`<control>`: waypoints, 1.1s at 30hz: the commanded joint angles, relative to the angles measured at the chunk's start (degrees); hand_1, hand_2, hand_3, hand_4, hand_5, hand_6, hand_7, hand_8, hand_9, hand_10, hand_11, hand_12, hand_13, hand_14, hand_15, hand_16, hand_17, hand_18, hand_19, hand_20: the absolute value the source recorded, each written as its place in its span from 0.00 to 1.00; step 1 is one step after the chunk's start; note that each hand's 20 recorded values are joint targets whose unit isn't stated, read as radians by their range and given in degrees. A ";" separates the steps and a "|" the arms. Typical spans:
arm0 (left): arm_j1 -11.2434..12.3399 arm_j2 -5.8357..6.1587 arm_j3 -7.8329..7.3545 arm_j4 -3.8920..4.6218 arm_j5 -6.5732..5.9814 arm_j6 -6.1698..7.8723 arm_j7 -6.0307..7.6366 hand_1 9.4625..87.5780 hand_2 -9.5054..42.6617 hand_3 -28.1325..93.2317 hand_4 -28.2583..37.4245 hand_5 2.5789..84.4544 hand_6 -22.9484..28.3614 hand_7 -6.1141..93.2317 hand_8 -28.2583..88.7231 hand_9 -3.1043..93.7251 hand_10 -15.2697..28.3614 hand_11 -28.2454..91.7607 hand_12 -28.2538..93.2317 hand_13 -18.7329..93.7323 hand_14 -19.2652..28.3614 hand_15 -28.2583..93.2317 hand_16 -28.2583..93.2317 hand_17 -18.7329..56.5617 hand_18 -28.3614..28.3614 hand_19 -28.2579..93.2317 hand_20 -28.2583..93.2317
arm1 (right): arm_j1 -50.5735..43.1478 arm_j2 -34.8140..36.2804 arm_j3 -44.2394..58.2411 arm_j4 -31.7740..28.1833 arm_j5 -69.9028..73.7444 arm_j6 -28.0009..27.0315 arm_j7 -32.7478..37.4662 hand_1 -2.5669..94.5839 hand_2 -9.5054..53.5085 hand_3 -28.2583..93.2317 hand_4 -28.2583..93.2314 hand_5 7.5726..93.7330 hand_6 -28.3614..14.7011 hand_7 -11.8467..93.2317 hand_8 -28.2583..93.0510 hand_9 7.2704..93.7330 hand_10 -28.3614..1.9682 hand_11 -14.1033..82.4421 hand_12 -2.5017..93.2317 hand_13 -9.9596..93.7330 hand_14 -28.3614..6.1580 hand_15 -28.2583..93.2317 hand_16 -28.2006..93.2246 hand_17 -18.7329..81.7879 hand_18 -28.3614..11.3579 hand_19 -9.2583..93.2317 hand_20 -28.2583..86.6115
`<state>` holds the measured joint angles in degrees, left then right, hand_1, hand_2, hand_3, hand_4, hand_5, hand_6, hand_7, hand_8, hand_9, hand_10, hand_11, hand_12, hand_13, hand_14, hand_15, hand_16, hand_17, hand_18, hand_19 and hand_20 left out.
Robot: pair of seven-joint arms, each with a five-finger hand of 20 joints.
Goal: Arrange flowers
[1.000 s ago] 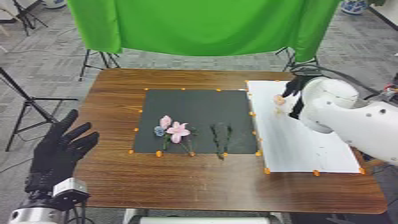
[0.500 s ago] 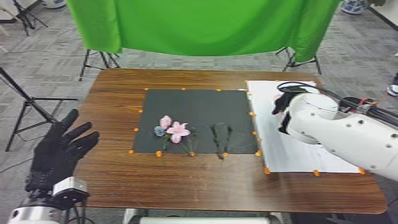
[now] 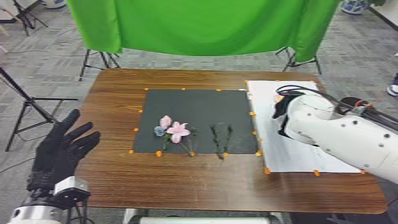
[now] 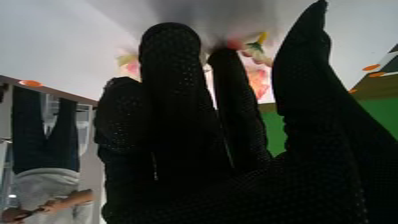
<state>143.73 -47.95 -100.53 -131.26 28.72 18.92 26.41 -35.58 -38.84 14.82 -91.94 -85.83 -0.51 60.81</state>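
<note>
Head view: the left hand (image 3: 53,157) is hanging beside the left edge of the table (image 3: 160,187), its fingers extended and spread, with nothing in its grasp. On the dark mat (image 3: 191,107), the pink lily (image 3: 178,132) is lying in the near left area; the pink bud (image 3: 165,121) and the blue flower (image 3: 160,131) are resting just beside it. Two green stems (image 3: 228,136) are lying farther right (near edge of the mat). The right hand (image 3: 282,111) is down at the far part of the white sheet (image 3: 306,155), and a peach flower (image 3: 278,98) is showing just beside it.

Right wrist view: the right hand (image 4: 222,192) is holding its fingers nearly straight, the thumb standing apart. Pink and yellow petals (image 4: 259,82) are showing behind and between the fingers (contact cannot be confirmed).
</note>
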 commanded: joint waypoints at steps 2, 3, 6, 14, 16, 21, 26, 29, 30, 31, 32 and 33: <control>-0.55 -1.06 0.21 0.26 0.92 -1.11 -1.53 0.22 0.30 0.73 0.08 0.35 0.58 0.13 0.18 0.32 0.78 0.43 0.34 0.35 0.99 0.70 0.14 0.16 1.00 0.68 0.23 | 0.69 -1.64 -0.82 0.36 -1.49 0.53 0.83 0.41 0.09 0.87 0.03 0.52 0.58 0.26 0.15 0.64 0.37 0.34 0.18 0.78 0.51 0.76 0.33 0.68 0.35 1.00 0.38; -0.24 -1.14 0.09 0.20 0.88 -1.10 -1.29 0.22 0.30 0.73 0.08 0.35 0.58 0.13 0.18 0.32 0.78 0.43 0.34 0.35 0.99 0.70 0.14 0.16 1.00 0.68 0.23 | 1.37 -1.85 -1.56 0.59 -1.55 0.70 0.46 0.41 0.09 0.87 0.03 0.52 0.58 0.25 0.15 0.64 0.36 0.34 0.18 0.78 0.51 0.76 0.33 0.68 0.35 1.00 0.38; -0.98 -2.05 0.08 0.36 1.63 -1.65 -2.44 0.22 0.30 0.73 0.08 0.35 0.58 0.13 0.18 0.32 0.77 0.43 0.34 0.35 0.99 0.70 0.14 0.16 1.00 0.68 0.23 | 1.69 -1.85 -1.95 0.65 -1.55 1.13 0.14 0.41 0.09 0.87 0.03 0.50 0.57 0.25 0.15 0.64 0.35 0.34 0.18 0.78 0.51 0.76 0.33 0.68 0.35 1.00 0.37; -1.09 -2.75 0.08 0.33 2.13 -1.91 -2.80 0.22 0.30 0.73 0.08 0.35 0.58 0.13 0.18 0.32 0.78 0.43 0.33 0.35 0.99 0.70 0.14 0.16 1.00 0.68 0.23 | 0.76 -2.55 -2.60 1.25 -2.45 0.82 0.48 0.48 0.07 0.86 0.02 0.61 0.66 0.29 0.15 0.72 0.52 0.34 0.18 0.82 0.57 0.73 0.33 0.69 0.35 1.00 0.35; -1.13 -3.16 -0.02 0.37 2.43 -2.17 -3.19 0.22 0.30 0.73 0.08 0.35 0.58 0.13 0.18 0.32 0.78 0.43 0.34 0.35 0.99 0.70 0.14 0.16 1.00 0.68 0.23 | 0.69 -2.55 -3.13 1.15 -3.11 1.30 0.42 0.53 0.05 0.84 0.01 0.65 0.66 0.29 0.21 0.76 0.58 0.31 0.20 0.84 0.59 0.72 0.34 0.70 0.37 1.00 0.35; -1.72 -3.67 0.18 0.43 2.83 -2.24 -3.79 0.23 0.30 0.73 0.08 0.35 0.58 0.13 0.18 0.32 0.78 0.43 0.33 0.35 0.99 0.70 0.14 0.16 1.00 0.68 0.24 | 1.43 -2.51 -4.94 1.17 -5.09 3.35 0.03 0.61 0.03 0.80 0.00 0.77 0.69 0.32 0.25 0.89 0.67 0.22 0.29 0.88 0.66 0.69 0.35 0.73 0.41 1.00 0.35; -1.50 -3.95 0.00 0.31 3.03 -2.51 -3.93 0.23 0.30 0.73 0.08 0.35 0.58 0.13 0.18 0.32 0.78 0.43 0.33 0.35 0.99 0.70 0.14 0.16 1.00 0.68 0.24 | 2.11 -1.89 -6.51 0.91 -6.74 5.52 -0.38 0.63 0.01 0.80 0.00 0.81 0.71 0.33 0.26 0.94 0.71 0.21 0.31 0.90 0.70 0.68 0.36 0.74 0.42 1.00 0.37; -1.13 -3.50 -0.09 0.18 2.57 -2.05 -3.61 0.23 0.31 0.73 0.08 0.35 0.58 0.13 0.18 0.32 0.78 0.43 0.33 0.35 0.99 0.70 0.14 0.16 1.00 0.68 0.24 | 3.04 -1.32 -7.65 0.52 -7.53 7.27 -0.45 0.63 0.00 0.81 0.00 0.81 0.71 0.33 0.26 0.94 0.72 0.20 0.32 0.91 0.71 0.68 0.36 0.74 0.42 1.00 0.38; -0.94 -3.40 -0.13 0.13 2.53 -1.90 -3.39 0.23 0.31 0.73 0.09 0.35 0.58 0.13 0.18 0.32 0.78 0.43 0.33 0.35 0.99 0.70 0.14 0.16 1.00 0.68 0.24 | 3.54 -1.18 -8.04 0.39 -7.78 7.49 -0.46 0.63 0.00 0.81 0.00 0.81 0.71 0.33 0.26 0.95 0.72 0.20 0.33 0.91 0.71 0.68 0.37 0.74 0.42 1.00 0.38; -0.83 -3.43 -0.23 0.08 2.58 -2.00 -3.44 0.23 0.31 0.73 0.09 0.35 0.58 0.13 0.18 0.32 0.78 0.43 0.33 0.35 0.99 0.70 0.14 0.16 1.00 0.68 0.24 | 3.88 -0.98 -8.05 0.15 -7.89 7.78 -0.27 0.63 0.00 0.81 0.00 0.82 0.71 0.33 0.26 0.95 0.72 0.20 0.33 0.91 0.71 0.68 0.37 0.74 0.43 1.00 0.39; -0.89 -3.60 -0.24 0.11 2.69 -2.12 -3.60 0.23 0.31 0.73 0.09 0.35 0.58 0.13 0.18 0.32 0.78 0.43 0.33 0.35 0.99 0.70 0.14 0.16 1.00 0.68 0.24 | 4.26 -0.78 -8.01 -0.11 -7.81 8.36 -0.11 0.63 0.00 0.81 0.00 0.82 0.71 0.33 0.26 0.95 0.72 0.20 0.33 0.91 0.72 0.68 0.37 0.74 0.43 1.00 0.39; -0.87 -3.55 -0.20 0.07 2.64 -1.96 -3.48 0.23 0.31 0.73 0.09 0.35 0.58 0.13 0.18 0.32 0.78 0.43 0.33 0.35 0.99 0.70 0.14 0.16 1.00 0.68 0.24 | 4.62 -0.65 -7.86 -0.36 -8.04 8.86 -0.22 0.63 0.00 0.81 0.00 0.82 0.72 0.33 0.26 0.96 0.72 0.20 0.33 0.91 0.72 0.68 0.37 0.74 0.42 1.00 0.39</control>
<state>141.96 -51.35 -100.36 -130.87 31.40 17.06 23.01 -33.29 -40.83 7.66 -90.90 -92.24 5.64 60.66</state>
